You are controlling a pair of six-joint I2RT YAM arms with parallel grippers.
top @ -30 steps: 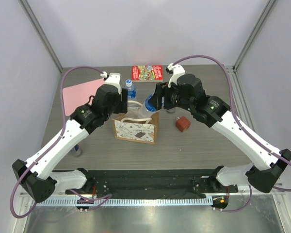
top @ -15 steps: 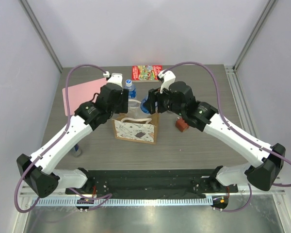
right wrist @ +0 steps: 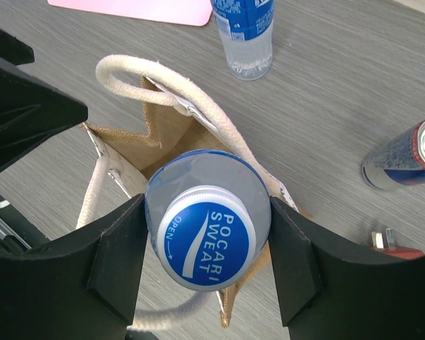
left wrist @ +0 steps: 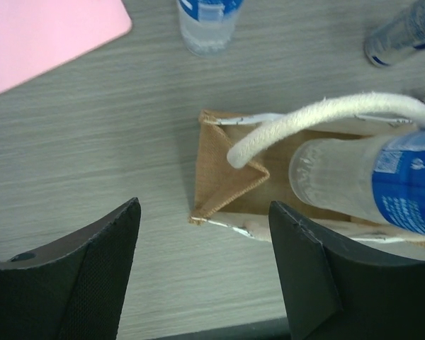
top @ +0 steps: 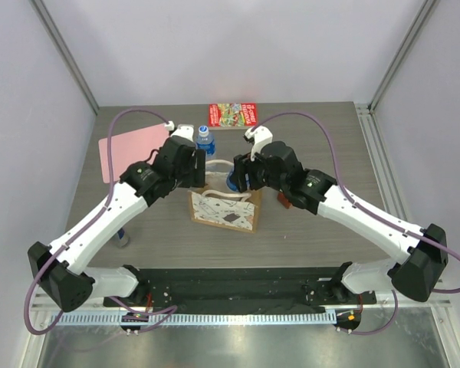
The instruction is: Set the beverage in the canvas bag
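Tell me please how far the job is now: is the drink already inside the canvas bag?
Done: the right fingers are shut on the Pocari Sweat bottle. In hand: it hangs over the open mouth of the canvas bag; whether its base has entered, I cannot tell. The left fingers are open beside the bag, holding nothing. Left: lower the bottle fully in and release it.

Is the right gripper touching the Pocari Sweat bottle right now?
Touching. In the right wrist view both fingers of the right gripper press against the bottle's sides with no gap, holding it at the canvas bag's open mouth.
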